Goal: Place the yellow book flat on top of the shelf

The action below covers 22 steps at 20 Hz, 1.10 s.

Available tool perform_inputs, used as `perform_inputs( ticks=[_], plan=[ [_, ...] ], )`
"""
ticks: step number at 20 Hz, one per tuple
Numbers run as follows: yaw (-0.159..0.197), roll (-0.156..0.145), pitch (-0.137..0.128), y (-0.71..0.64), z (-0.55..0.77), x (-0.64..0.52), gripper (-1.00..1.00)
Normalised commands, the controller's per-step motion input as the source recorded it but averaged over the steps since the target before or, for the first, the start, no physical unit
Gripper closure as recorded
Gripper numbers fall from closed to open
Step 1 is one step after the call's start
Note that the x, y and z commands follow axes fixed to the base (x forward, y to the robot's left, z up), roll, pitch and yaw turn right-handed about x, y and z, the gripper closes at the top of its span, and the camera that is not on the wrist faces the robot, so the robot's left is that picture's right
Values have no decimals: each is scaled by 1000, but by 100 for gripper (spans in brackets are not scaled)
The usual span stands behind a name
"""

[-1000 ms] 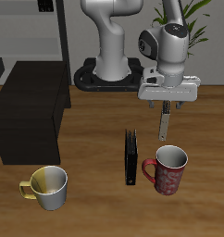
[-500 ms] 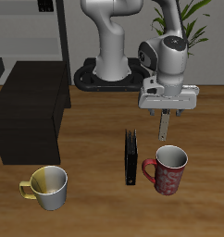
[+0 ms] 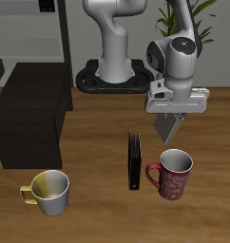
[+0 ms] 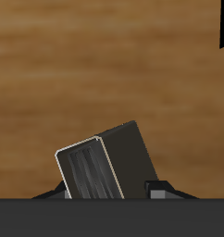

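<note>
My gripper (image 3: 169,116) is shut on the yellow book (image 3: 167,129) and holds it a little behind the red mug. The book's lower end still rests on the table. In the wrist view the book (image 4: 105,167) fills the space between my fingers, with its greyish face and dull dark cover showing. The shelf (image 3: 31,119), a low matte-black box, stands at the far side of the table from my gripper, and its top is bare.
A black book (image 3: 135,159) stands upright on the table near the middle. A red mug (image 3: 172,173) stands beside it under my gripper. A yellow mug (image 3: 50,192) stands near the front edge before the shelf. The robot base (image 3: 112,76) is at the back.
The book has turned between my fingers: the held book showed edge-on as a thin strip, and now shows a wider face. The gripper has also shifted slightly sideways, away from the shelf.
</note>
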Motion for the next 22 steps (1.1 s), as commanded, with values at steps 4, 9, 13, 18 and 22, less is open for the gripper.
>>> perform_inputs(
  ticks=[4, 9, 13, 18, 22],
  plan=[
    [-3, -7, -32, -137, 264, -12, 100],
    [49, -18, -52, -291, 454, 42, 100],
    [58, -60, -91, -512, 777, 57, 100],
    [60, -61, -92, -557, 764, 32, 100],
    [66, -70, -74, -486, 542, 4, 100]
  ],
)
